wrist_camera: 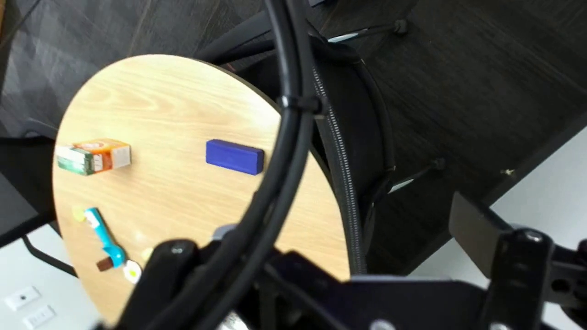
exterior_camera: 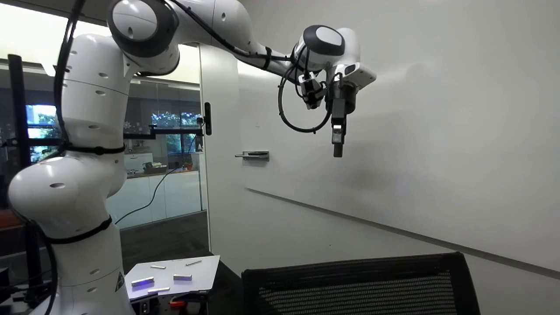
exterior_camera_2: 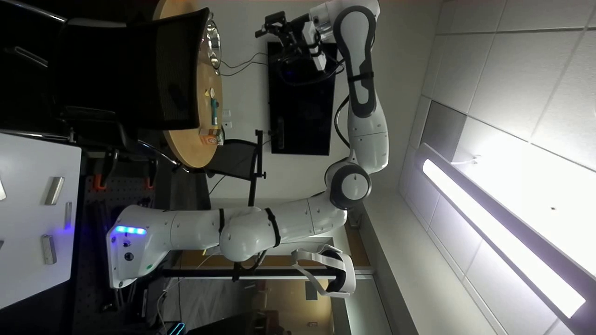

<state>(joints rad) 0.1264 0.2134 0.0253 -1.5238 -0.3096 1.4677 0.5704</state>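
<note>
My gripper (wrist_camera: 378,243) is open and empty in the wrist view, its fingers wide apart. It hangs in the air, pointing down, in both exterior views (exterior_camera: 338,146) (exterior_camera_2: 267,28). Below it is a rounded wooden table (wrist_camera: 169,105). A blue block (wrist_camera: 233,157) lies on the table near the chair side. An orange, white and green carton (wrist_camera: 98,156) lies by the far edge. A teal tool (wrist_camera: 105,236) lies beside a brown piece (wrist_camera: 105,264) and a white-and-yellow egg-like piece (wrist_camera: 133,271). A shiny metal bowl (exterior_camera_2: 213,44) stands on the table, mostly hidden in the wrist view.
A black mesh chair (exterior_camera: 358,286) stands against the table edge. A white wall with a board (exterior_camera: 415,153) rises behind the arm. A black screen (exterior_camera_2: 302,121) hangs on a wall. A white tabletop (exterior_camera_2: 28,270) with several metal bars is by the base. Cables cross the wrist view.
</note>
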